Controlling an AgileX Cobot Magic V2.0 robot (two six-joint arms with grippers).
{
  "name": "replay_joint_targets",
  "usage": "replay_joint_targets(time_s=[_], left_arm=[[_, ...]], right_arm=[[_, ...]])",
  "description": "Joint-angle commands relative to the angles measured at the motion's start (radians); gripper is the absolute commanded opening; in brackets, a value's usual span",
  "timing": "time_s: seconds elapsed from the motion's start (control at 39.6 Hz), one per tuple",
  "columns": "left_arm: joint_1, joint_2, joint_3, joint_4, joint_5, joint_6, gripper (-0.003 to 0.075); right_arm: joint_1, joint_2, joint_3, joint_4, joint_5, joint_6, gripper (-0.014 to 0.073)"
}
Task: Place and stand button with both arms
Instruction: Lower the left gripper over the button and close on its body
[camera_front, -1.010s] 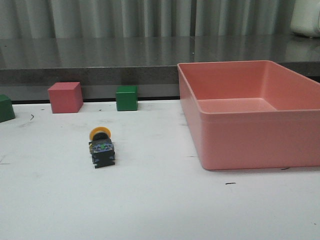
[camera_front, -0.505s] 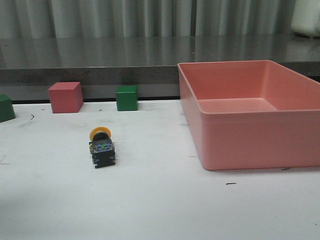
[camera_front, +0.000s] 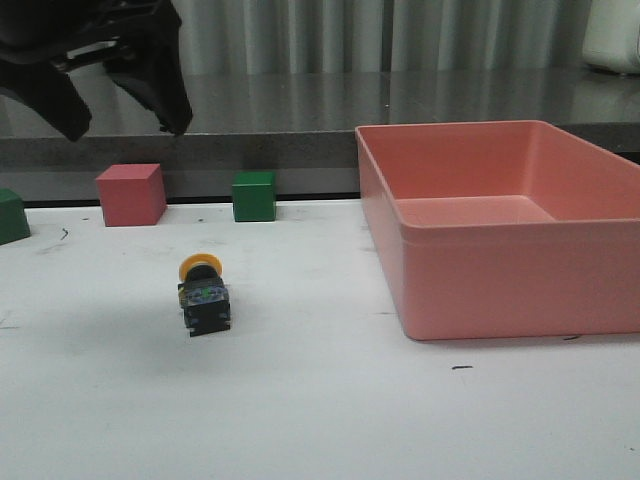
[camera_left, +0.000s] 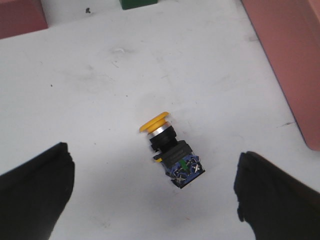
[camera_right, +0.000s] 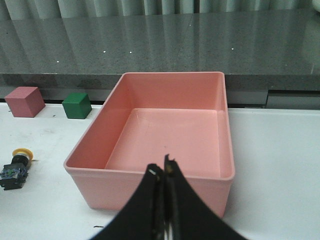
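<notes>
My left claw (camera_front: 118, 125) has come into the front view at upper left since half a second ago; before, that corner showed only curtain and counter. Its fingers (camera_front: 150, 75) are spread wide, hanging high above the bench (camera_front: 320, 420), touching nothing. Everything else sits as it did.

Left to right on the bench: a green cube (camera_front: 12, 216) cut by the frame edge, a pink cube (camera_front: 130, 194), then a second green cube (camera_front: 253, 196), all along the far edge. Nearer me, the button (camera_front: 203, 295) lies on its side, yellow cap (camera_front: 199, 264) pointing away from me, clear bluish base toward me. In the left wrist view the button (camera_left: 170, 150) lies between my spread fingers (camera_left: 35, 192), well apart from both.

The pink bin (camera_front: 500, 225) is on the right, holding nothing visible; its floor is bare in the right wrist view (camera_right: 165, 132).

My right claw (camera_right: 162, 175) is pressed together, empty, nearer me than the bin's front wall.
</notes>
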Motion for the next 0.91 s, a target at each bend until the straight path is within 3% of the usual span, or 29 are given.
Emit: replay_joint_targets(time_s=[0.0, 0.4, 0.66, 0.88], left_arm=[[-0.002, 0.035, -0.106, -0.013, 0.056, -0.068, 0.0648], [0.005, 0.422, -0.517, -0.032, 0.512, -0.086, 0.0638], [0.005, 0.558, -0.681, -0.096, 0.574, -0.116, 0.0638], [0.011, 0.610, -0.691, -0.110, 0.574, -0.148, 0.0638]], right_arm=[[-0.007, 0.011, -0.025, -0.018, -0.088, -0.007, -0.0071], [-0.007, 0.011, -0.025, -0.018, -0.088, -0.007, -0.0071], [-0.007, 0.011, -0.025, -0.018, -0.088, -0.007, -0.0071], [-0.007, 0.011, -0.025, -0.018, -0.088, -0.007, -0.0071]])
